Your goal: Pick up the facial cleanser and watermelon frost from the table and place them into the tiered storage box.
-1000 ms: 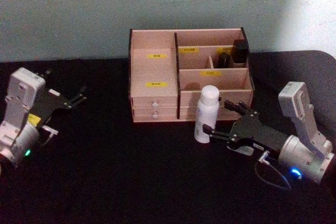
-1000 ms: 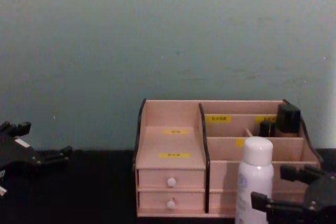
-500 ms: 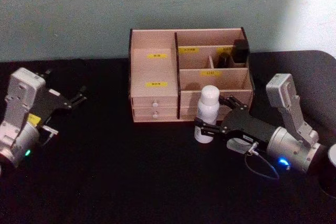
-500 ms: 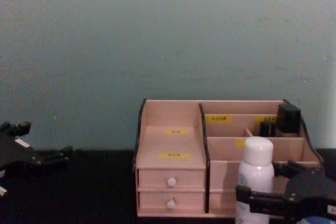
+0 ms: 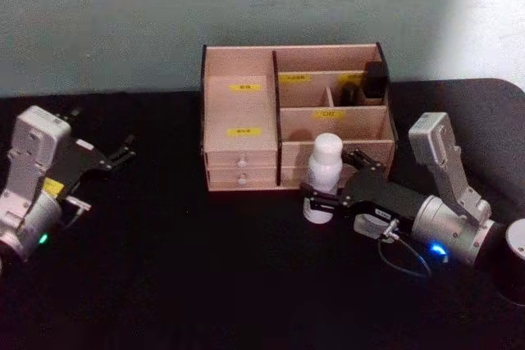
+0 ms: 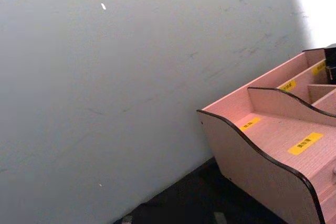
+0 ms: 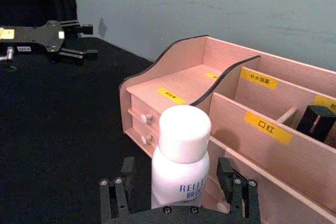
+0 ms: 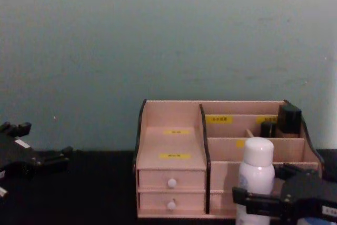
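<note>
The facial cleanser (image 5: 322, 171) (image 8: 256, 172), a tall white bottle with a rounded cap, stands upright on the black table just in front of the tiered storage box (image 5: 239, 112) (image 8: 171, 135). My right gripper (image 5: 335, 179) (image 7: 176, 199) (image 8: 263, 185) is open and straddles the bottle's lower body, with a finger on each side and small gaps showing. My left gripper (image 5: 121, 152) (image 8: 39, 142) rests open at the far left, away from everything. A short dark round thing with a pale top (image 5: 515, 245) sits at the right edge; I cannot tell whether it is the watermelon frost.
The box's back right compartments hold small black bottles (image 5: 373, 79) (image 8: 288, 119). Its stepped left tiers (image 6: 273, 135) and the drawers with white knobs (image 7: 145, 119) face me. A grey wall stands close behind the box. Black tabletop stretches between the two arms.
My right gripper has slid in towards the white bottle until its open fingers stand on either side of it. The bottle and the left arm have stayed where they were.
</note>
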Controlling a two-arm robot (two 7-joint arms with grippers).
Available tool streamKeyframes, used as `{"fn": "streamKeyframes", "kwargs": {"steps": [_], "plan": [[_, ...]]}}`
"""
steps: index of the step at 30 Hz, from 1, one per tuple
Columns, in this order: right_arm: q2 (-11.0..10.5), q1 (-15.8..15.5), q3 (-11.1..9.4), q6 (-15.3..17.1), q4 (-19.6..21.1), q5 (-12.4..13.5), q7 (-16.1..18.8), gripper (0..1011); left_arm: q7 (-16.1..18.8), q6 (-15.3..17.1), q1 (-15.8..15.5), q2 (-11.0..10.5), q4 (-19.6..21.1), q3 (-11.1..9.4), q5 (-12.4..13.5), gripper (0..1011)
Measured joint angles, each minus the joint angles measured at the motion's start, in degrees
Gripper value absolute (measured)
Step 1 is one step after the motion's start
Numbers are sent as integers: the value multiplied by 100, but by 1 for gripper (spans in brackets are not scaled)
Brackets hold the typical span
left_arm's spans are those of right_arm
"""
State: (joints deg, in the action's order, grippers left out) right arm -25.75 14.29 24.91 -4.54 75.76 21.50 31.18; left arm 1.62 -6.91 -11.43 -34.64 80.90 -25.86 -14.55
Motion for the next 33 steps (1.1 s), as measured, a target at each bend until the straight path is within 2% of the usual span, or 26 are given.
{"fn": "streamKeyframes", "kwargs": {"steps": [5, 8, 17, 20, 33], "plan": [[-5, -7, -1, -4, 10, 1, -4, 1000, 0, 0, 0, 0, 0, 0, 0, 1001], [-7, -10, -1, -7, 15, 3, -5, 964, 0, 0, 0, 0, 0, 0, 0, 1001], [-11, -13, -1, -11, 22, 8, -11, 746, 0, 0, 0, 0, 0, 0, 0, 1001], [-12, -14, -1, -13, 23, 10, -13, 615, 0, 0, 0, 0, 0, 0, 0, 1001], [-16, -20, -1, -17, 29, 13, -15, 593, 0, 0, 0, 0, 0, 0, 0, 1001]]}}
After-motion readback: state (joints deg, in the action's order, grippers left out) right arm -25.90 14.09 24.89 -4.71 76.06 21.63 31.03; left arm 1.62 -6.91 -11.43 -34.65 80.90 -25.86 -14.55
